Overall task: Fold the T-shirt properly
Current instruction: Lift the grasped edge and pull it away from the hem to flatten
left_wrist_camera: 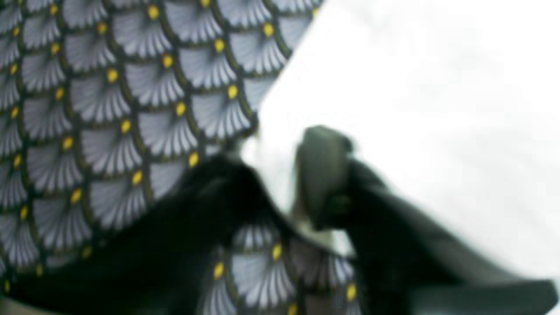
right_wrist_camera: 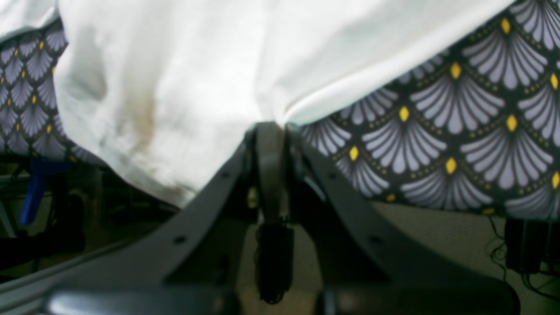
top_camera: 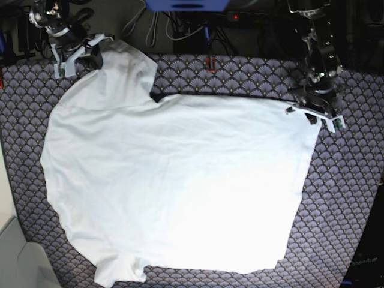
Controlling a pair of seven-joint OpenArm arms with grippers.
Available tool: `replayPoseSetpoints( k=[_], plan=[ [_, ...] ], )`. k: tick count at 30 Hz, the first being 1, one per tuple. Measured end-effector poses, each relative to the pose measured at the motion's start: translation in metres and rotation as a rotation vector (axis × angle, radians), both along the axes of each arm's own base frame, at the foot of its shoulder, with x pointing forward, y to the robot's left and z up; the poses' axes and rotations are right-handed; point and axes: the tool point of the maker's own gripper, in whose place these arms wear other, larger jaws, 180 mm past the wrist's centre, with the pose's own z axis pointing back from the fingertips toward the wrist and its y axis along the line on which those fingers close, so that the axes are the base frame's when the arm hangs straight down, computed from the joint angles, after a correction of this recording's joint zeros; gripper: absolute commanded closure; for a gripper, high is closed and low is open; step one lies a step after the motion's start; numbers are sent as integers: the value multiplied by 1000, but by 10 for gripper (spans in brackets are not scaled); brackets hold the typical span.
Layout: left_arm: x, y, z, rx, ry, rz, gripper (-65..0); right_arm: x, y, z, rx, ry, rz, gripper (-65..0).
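No text, label, brand, number or sign can be read in any of the three views. The large plain white wrinkly T-shirt (top_camera: 180, 186) bears no print, and the dark cloth with grey fan scallops and yellow dots (top_camera: 348, 198) filling the frames carries only its repeating pattern.

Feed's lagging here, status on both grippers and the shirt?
Right gripper shut on T-shirt edge. Left gripper at far corner, grip unclear. Shirt spread flat, unfolded.
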Motion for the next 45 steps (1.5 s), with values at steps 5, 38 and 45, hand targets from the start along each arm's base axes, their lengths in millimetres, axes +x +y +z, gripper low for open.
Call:
replayPoseSetpoints(
  k=[5,38,45],
  plan=[
    [-1,0,0,-2,-6,-2,-4,0,-4,1,-15,5,17,0],
    [-100,23,57,167,83,-82,-6,-59,19,63,25,-149,145,0],
    [-109,22,54,164,104,-81,-6,-59,18,81,53,-251,100,0]
  ],
)
